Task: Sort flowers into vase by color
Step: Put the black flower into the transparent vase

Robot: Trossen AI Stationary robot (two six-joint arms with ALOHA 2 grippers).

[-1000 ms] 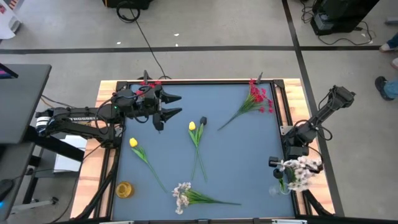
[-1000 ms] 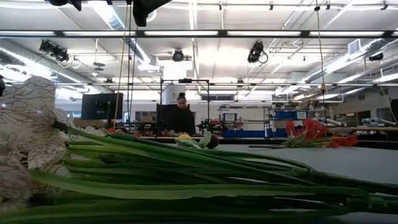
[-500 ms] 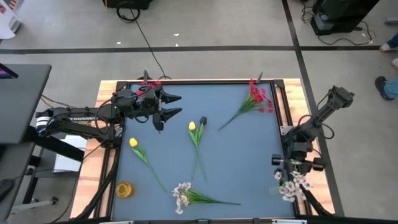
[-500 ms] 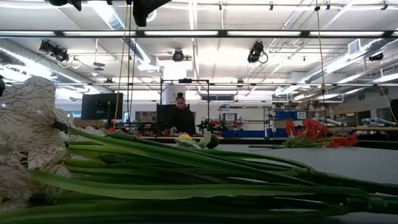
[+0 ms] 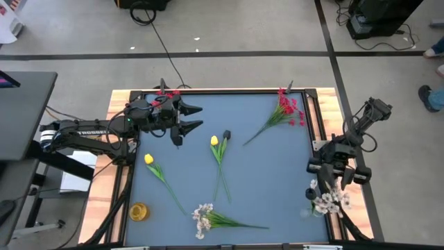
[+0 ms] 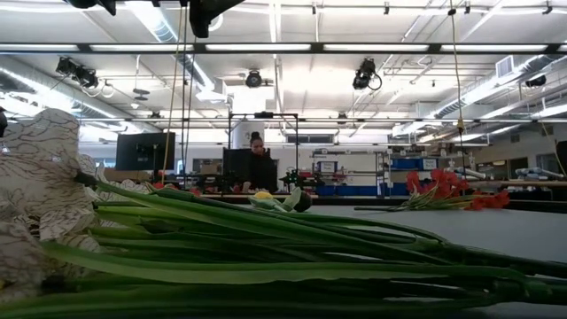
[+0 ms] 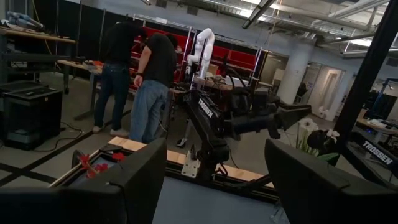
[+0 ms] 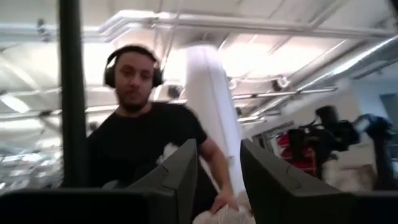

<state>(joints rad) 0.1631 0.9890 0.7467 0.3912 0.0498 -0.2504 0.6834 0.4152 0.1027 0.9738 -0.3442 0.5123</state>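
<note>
My right gripper (image 5: pixel 333 179) (image 8: pixel 219 180) stands open over the table's right edge, tipped upward, just beyond a white spray (image 5: pixel 326 199) that stands upright at the near right corner. The spray stands in a clear glass vase. A second white spray (image 5: pixel 205 219) (image 6: pixel 53 204) lies flat near the front edge. Two yellow tulips (image 5: pixel 149 160) (image 5: pixel 215 142) lie mid-table, and a red stem (image 5: pixel 286 109) (image 6: pixel 450 190) lies at the far right. An amber vase (image 5: pixel 139 211) stands at the near left. My left gripper (image 5: pixel 194 117) (image 7: pixel 214 186) waits open at the far left, holding nothing.
More red blooms (image 5: pixel 168 91) show behind my left arm at the far left edge. The table has a wooden rim (image 5: pixel 116 104). A person in a black shirt (image 8: pixel 143 149) stands close beyond the table in the right wrist view. Other people (image 7: pixel 149 81) stand farther off.
My right gripper has opened and let go of the white spray, then risen and drawn back toward the far edge while tipping upward. The spray has dropped a little toward the near right corner and stands there by itself.
</note>
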